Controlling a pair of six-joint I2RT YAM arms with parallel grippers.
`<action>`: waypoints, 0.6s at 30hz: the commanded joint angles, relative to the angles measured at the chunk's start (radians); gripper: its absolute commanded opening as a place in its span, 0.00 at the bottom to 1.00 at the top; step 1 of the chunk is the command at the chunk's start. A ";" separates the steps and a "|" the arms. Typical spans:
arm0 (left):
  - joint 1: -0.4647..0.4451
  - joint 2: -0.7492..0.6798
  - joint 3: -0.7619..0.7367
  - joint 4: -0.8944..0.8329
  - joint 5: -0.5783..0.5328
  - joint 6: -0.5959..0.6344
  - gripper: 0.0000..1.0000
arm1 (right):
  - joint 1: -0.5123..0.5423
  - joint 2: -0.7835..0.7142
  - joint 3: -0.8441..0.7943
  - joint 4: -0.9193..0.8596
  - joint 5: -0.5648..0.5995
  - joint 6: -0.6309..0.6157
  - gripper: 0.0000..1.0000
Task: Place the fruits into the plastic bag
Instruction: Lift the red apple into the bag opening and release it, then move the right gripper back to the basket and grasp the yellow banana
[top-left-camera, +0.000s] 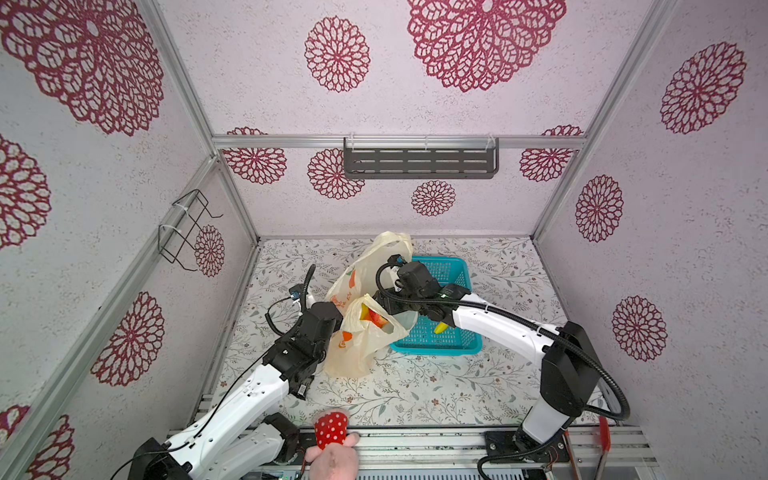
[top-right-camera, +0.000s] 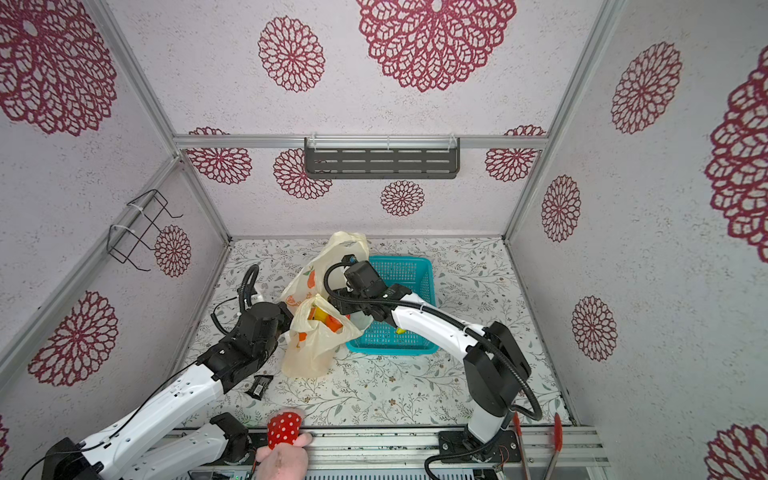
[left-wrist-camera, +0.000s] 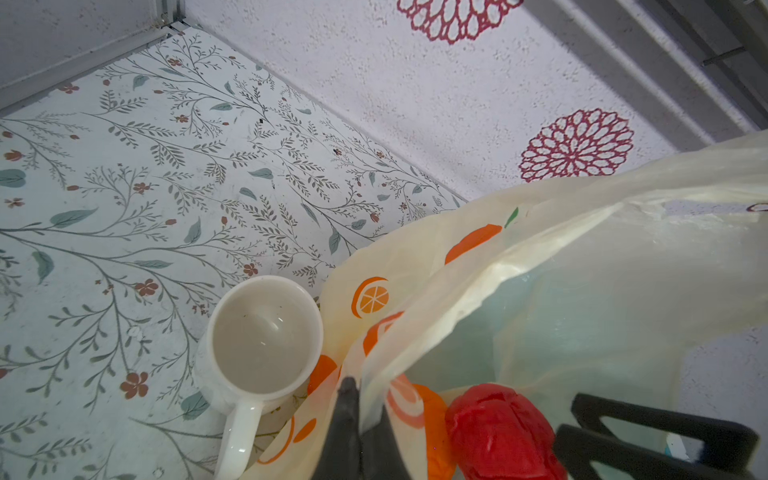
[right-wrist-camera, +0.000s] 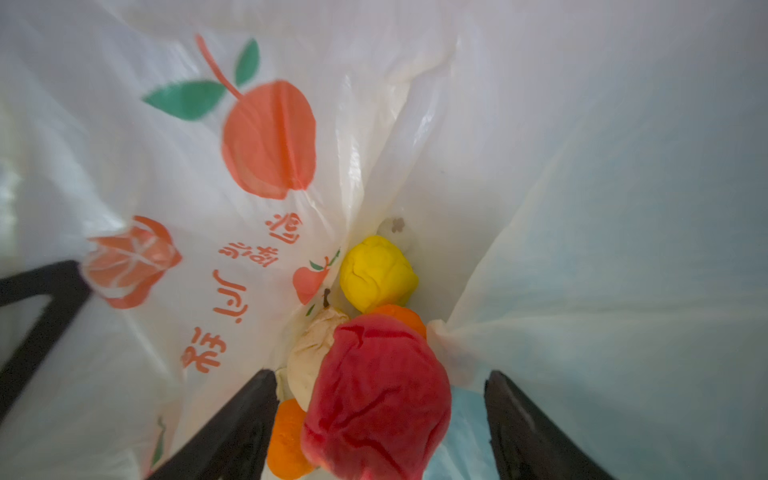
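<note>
Though half-hidden, banana (top-left-camera: 441, 328) beneath right arm (top-left-camera: 498, 325)

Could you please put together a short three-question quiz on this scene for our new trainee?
1. True or false: the banana already lies inside the plastic bag.
2. What does the left gripper pinch? A) the white mug B) the bag's edge C) the banana
3. Fill in: the right gripper, reaching into the bag, has its jaws ___.
Key: 1 false, it lies in the teal basket; 2 B; 3 open.
</note>
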 joint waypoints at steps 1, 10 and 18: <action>-0.001 0.013 -0.003 0.003 -0.017 -0.016 0.00 | 0.001 -0.106 0.048 0.049 0.047 -0.035 0.81; -0.001 0.019 -0.003 0.004 -0.025 -0.004 0.00 | -0.028 -0.236 -0.003 0.091 0.151 -0.026 0.81; -0.003 0.000 -0.018 0.007 -0.038 -0.001 0.00 | -0.163 -0.439 -0.261 0.137 0.344 0.228 0.79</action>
